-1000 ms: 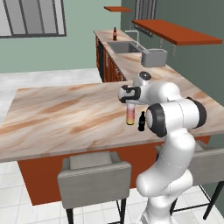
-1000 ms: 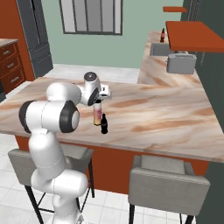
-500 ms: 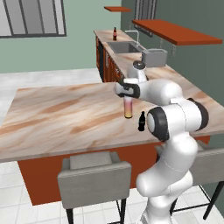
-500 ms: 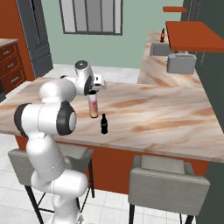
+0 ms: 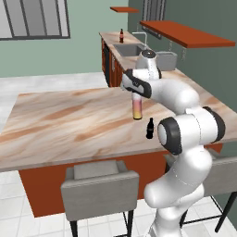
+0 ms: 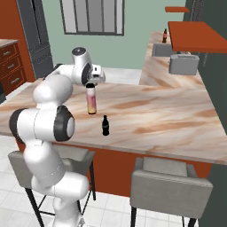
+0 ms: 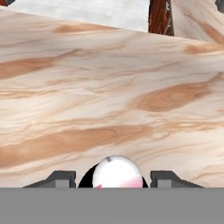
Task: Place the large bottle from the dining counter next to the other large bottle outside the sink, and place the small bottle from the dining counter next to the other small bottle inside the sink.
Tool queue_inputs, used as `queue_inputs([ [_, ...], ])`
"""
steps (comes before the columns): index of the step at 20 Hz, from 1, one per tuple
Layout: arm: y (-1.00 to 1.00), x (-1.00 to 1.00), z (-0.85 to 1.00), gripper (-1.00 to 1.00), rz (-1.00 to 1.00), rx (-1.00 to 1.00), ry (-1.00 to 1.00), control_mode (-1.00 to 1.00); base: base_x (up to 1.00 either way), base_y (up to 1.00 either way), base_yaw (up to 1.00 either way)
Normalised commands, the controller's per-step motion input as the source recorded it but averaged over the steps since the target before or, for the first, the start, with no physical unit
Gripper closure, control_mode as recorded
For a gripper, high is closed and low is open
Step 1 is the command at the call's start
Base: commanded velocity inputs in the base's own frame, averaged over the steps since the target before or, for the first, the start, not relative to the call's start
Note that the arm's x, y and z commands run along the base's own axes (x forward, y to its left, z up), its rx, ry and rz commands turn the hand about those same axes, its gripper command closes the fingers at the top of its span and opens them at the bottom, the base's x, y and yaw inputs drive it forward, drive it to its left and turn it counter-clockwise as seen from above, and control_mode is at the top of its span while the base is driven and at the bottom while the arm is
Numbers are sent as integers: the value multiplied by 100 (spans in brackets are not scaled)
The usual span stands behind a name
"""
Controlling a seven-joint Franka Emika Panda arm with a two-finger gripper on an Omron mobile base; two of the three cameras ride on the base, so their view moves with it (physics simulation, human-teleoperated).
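The large bottle [image 5: 137, 107] [image 6: 91, 101], pink above and yellow-orange below, hangs upright just over the dining counter [image 5: 69, 120] [image 6: 168, 119]. My gripper [image 5: 136, 91] [image 6: 91, 84] is shut on its top. In the hand view its pale cap [image 7: 117, 173] sits between the two fingertips of the gripper [image 7: 113, 178]. The small bottle [image 5: 149, 128] [image 6: 105, 125], short and black, stands on the counter nearer the front edge, apart from the gripper. Far back, the other large bottle [image 5: 121, 35] [image 6: 165, 35] stands beside the sink [image 5: 129, 48] [image 6: 162, 49].
A grey boxy appliance [image 5: 166, 60] [image 6: 183, 64] sits on the worktop between the sink and the dining counter. Red-orange shelves [image 5: 185, 32] [image 6: 195, 35] hang above it. Grey stools [image 5: 99, 185] [image 6: 170, 186] stand along the counter's front edge.
The gripper has risen and drawn away from the counter's front edge with the large bottle in it. The small bottle has stayed in place.
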Motion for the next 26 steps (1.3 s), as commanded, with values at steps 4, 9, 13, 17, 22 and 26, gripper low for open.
queue_inputs([
  [4, 0, -32, 31, 100, -2, 1, 0, -100, 0, 0, 0],
  [9, 0, -31, 21, 100, -1, 0, -4, -100, 0, 0, 0],
  [13, -1, -31, 27, 100, -1, 0, -3, -100, 0, 0, 0],
  [17, -1, -31, 22, 100, -2, 0, -3, -100, 0, 0, 0],
  [22, -5, -30, 16, 100, -3, 0, -2, -100, 0, 0, 0],
  [26, -1, -28, 16, 100, -2, 0, -5, -100, 0, 0, 0],
])
